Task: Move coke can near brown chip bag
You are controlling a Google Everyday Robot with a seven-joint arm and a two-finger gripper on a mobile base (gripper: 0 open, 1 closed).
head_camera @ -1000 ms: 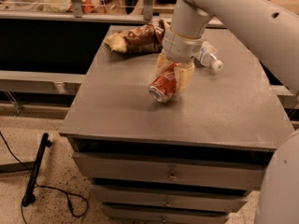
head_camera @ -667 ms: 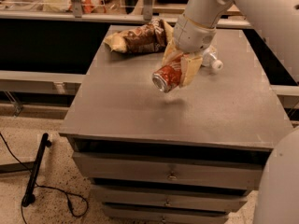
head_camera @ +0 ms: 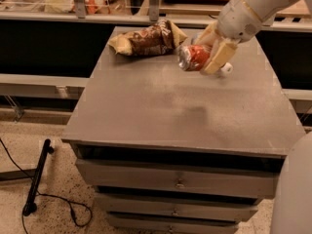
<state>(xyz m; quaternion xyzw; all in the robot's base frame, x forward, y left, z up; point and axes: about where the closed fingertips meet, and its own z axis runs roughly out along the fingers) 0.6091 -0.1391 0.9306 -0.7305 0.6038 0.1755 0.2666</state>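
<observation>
The gripper (head_camera: 205, 55), a two-finger pincer with pale tan pads on the end of a white robot arm (head_camera: 253, 8), is over the far right part of the flat grey cabinet top (head_camera: 161, 106). Its fingers are closed around the coke can (head_camera: 191, 57), a small red metal can with silver ends, one finger above it and one below. The can lies on its side in the grip, a silver end facing left and slightly towards the camera, and it looks to be held clear of the surface, going by a faint dark shadow on the grey top nearer the camera.

The brown chip bag (head_camera: 146, 39), a wrinkly dark foil packet with tan-yellow edges, lies flat at the far edge of the top, left of the can. The can's silver end is just beside the bag's right-hand corner; whether the two touch cannot be made out.

A small white cap (head_camera: 225, 70) shows just beyond the lower finger, probably on a clear bottle that is mostly hidden behind the gripper.

Below the top are stacked grey drawers (head_camera: 178, 182). A black cable (head_camera: 58, 199) trails over the speckled floor at the left
</observation>
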